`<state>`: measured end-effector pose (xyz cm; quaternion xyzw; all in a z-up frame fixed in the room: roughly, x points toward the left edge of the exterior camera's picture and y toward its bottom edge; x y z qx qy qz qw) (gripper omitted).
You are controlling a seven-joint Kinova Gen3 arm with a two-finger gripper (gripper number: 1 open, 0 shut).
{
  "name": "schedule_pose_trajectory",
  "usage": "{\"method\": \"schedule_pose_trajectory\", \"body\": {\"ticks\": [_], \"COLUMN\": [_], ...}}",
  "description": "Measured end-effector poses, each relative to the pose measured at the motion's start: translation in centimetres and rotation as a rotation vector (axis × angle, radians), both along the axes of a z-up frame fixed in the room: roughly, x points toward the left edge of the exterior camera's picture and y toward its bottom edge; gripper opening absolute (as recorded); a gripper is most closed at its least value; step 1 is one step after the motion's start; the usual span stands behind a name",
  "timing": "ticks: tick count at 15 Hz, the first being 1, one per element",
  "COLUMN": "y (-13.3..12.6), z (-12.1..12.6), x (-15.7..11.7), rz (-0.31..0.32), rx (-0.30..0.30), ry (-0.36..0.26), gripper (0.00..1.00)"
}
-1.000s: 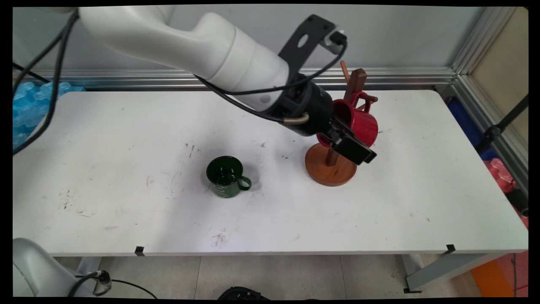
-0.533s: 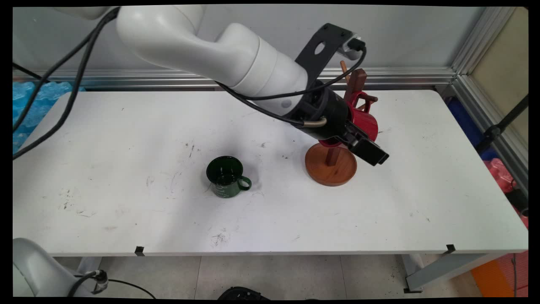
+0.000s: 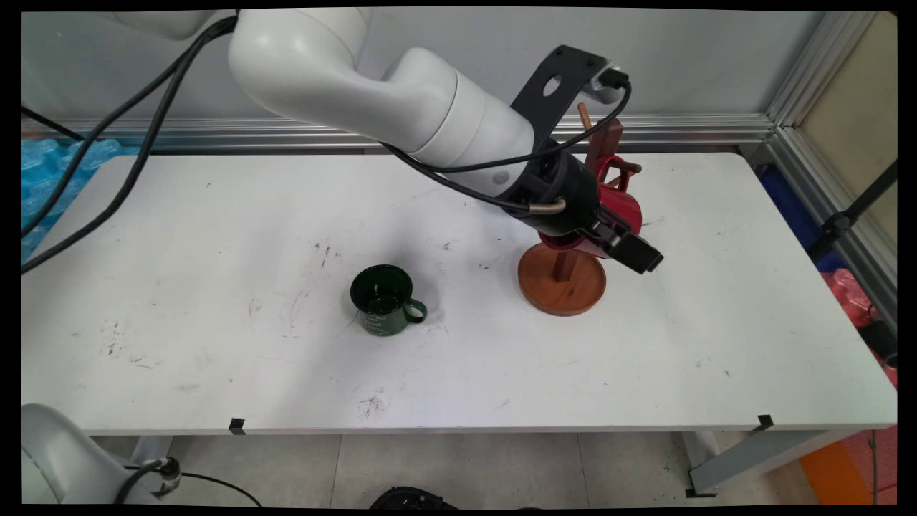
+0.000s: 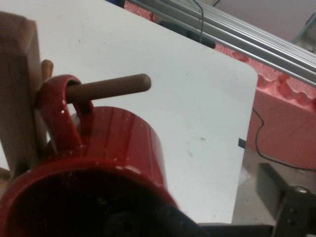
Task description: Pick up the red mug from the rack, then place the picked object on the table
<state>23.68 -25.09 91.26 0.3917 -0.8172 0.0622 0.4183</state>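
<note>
Compared with the earlier frames, we see the claw (image 3: 622, 242) shifted toward the right of the frame, the red mug (image 3: 622, 208) staying where it was. We judge the claw clamped on the red mug's rim, one finger seemingly inside the cup. The handle loops over a wooden peg (image 4: 111, 87) of the mug tree (image 3: 562, 276), right of centre on the worktop (image 3: 215, 344), so the peg appears to bear the mug. Glossy and tilted, it hangs beside the post. A green mug (image 3: 385, 299) stands apart, centre frame.
</note>
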Motion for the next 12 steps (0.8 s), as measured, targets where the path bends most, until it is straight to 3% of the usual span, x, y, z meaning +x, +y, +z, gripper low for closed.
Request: {"method": "schedule_pose_trajectory", "body": {"ticks": [12], "y": [-0.1], "z": [-1.1], "x": [0.4], "rz": [0.02], "rx": [0.009], "ry": [-0.008], "gripper": [0.0]}}
